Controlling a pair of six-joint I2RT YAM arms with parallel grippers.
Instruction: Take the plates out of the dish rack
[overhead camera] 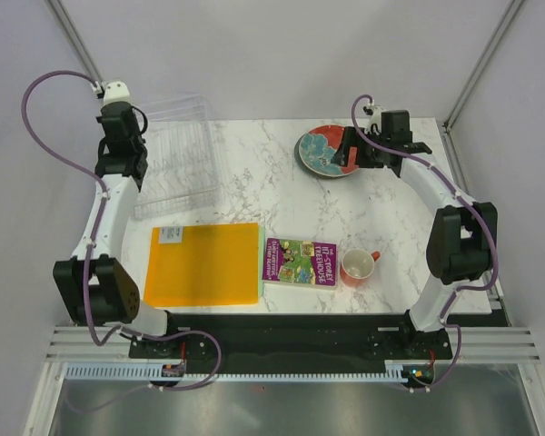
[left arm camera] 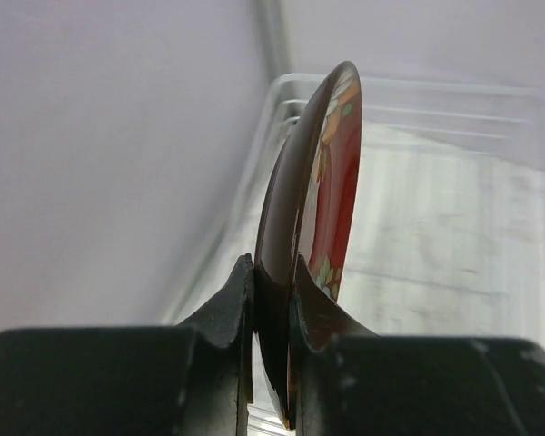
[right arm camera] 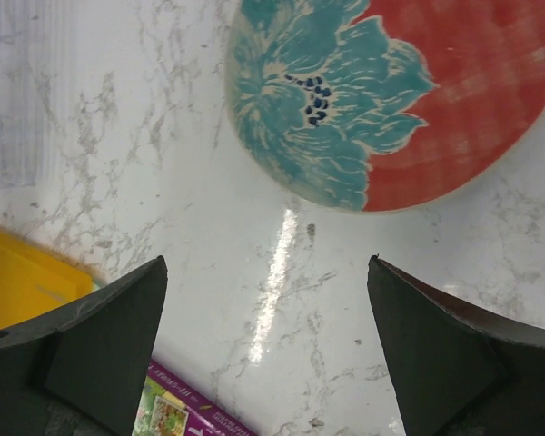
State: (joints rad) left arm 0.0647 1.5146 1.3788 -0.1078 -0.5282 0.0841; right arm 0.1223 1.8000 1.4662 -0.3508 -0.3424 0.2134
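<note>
L gripper is clamped on the rim of the red plate. Plate is on edge, roughly upright, over the rack at the far-left corner of the desk. Edge grip makes sense: plates stand between prongs, so the rim is the only reachable bit, and upright should let it lift out w/o snagging. Can't tell if its bottom edge is free of the prongs, hidden behind the fingers.

R gripper is spread wide, nothing in it, hovering over bare desk just beside the teal-and-red plate. That one lies flat near the far edge, right of centre. Top cam shows a darker rim under it, so prob a stack = drop-off spot.

No other plates visible in the rack from the top cam, so I'd guess this is the last one. Next: carry across, lay flat on the stack. Risk: thin rim pinch, plate could pivot in the grip.
</note>
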